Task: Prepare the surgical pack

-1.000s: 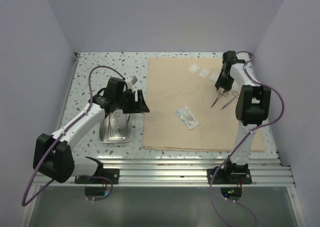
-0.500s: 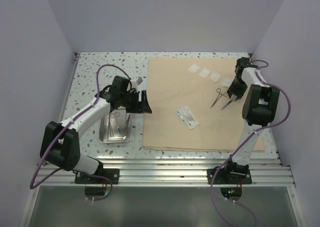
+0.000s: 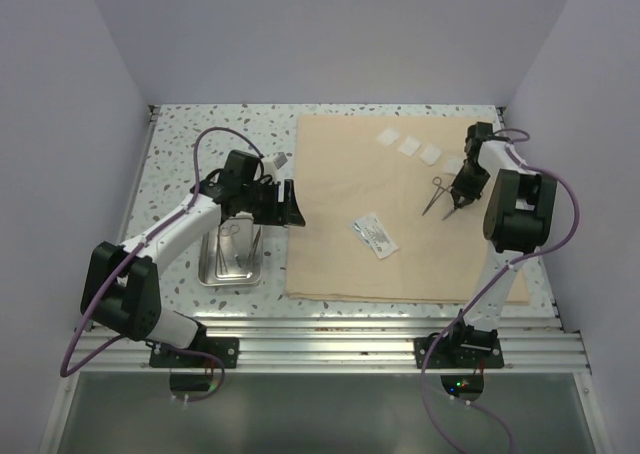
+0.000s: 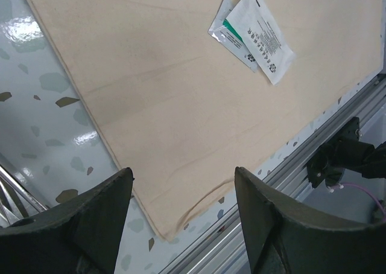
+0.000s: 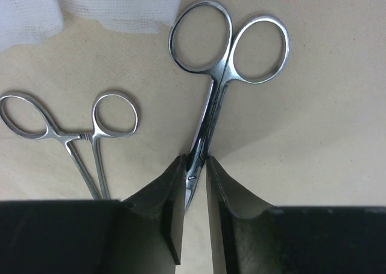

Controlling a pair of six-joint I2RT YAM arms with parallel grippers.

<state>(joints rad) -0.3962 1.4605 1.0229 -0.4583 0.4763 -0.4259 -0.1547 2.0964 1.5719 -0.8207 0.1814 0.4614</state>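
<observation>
The big beige cloth leaves bare speckled table open to its left. There the small rectangular shiny steel tray holds thin metal pieces too small to name. The left gripper, spread wide, hovers over the cloth's left edge. The right gripper pinches the thin metal scissors at their pivot, beside the forceps.

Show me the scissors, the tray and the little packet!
scissors (image 5: 211,114), right wrist view, on the shank below the rings.
tray (image 3: 230,280), top view, on its near rim.
packet (image 4: 262,35), left wrist view, on its printed face.
</observation>
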